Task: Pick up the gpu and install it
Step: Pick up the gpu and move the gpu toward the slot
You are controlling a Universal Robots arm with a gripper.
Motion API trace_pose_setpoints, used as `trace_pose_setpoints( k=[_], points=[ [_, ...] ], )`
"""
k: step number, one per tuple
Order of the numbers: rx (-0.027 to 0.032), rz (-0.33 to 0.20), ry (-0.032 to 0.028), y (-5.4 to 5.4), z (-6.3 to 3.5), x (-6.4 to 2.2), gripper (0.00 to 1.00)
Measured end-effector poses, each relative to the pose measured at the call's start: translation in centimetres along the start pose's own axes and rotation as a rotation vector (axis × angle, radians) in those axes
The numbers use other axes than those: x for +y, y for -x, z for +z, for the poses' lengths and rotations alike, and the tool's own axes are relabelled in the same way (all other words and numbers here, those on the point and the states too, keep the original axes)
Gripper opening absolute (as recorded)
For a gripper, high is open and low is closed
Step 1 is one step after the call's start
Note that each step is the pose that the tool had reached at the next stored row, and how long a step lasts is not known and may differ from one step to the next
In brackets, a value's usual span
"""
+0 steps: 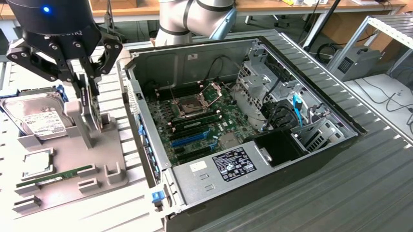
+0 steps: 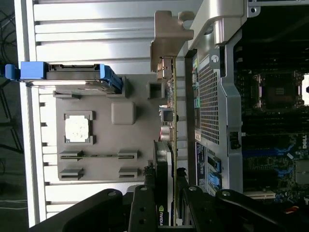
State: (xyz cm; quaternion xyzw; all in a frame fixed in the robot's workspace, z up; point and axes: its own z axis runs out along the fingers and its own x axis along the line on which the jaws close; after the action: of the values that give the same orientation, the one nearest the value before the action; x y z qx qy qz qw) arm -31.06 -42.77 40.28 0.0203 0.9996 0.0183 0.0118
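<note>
Gripper (image 1: pixel 88 92) at the upper left of the exterior view, hanging straight down over a grey parts tray (image 1: pixel 119 150). I see its black jaws drawn narrow on the gpu (image 1: pixel 92 116), one finger against each face of the card. The gpu stands on edge in an upright grey stand (image 1: pixel 82 126) on that tray, at the exterior view's left, just beside the open computer case (image 1: pixel 193 44) and outside it. In the wrist view I see the card (image 2: pixel 172 121) edge-on, running between the two fingers (image 2: pixel 147 203).

On the same tray, left of the card, lies a silver hard drive (image 1: pixel 38 118) with a white label. Below it sit a square processor chip (image 1: pixel 37 164) and a narrow green RAM stick (image 1: pixel 55 176).

The case fills the middle of the exterior view, its side off and its green motherboard (image 1: pixel 193 121) exposed.
</note>
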Motion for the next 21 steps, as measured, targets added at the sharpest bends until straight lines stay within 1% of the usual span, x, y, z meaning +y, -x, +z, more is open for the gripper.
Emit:
trace_pose_setpoints(
  k=[12, 21],
  points=[
    [-0.0002, 0.000, 0.0000, 0.0, -1.49, 0.05, 0.27],
    [-0.0001, 0.000, 0.0000, 0.0, -1.57, 0.06, 0.27]
  ],
)
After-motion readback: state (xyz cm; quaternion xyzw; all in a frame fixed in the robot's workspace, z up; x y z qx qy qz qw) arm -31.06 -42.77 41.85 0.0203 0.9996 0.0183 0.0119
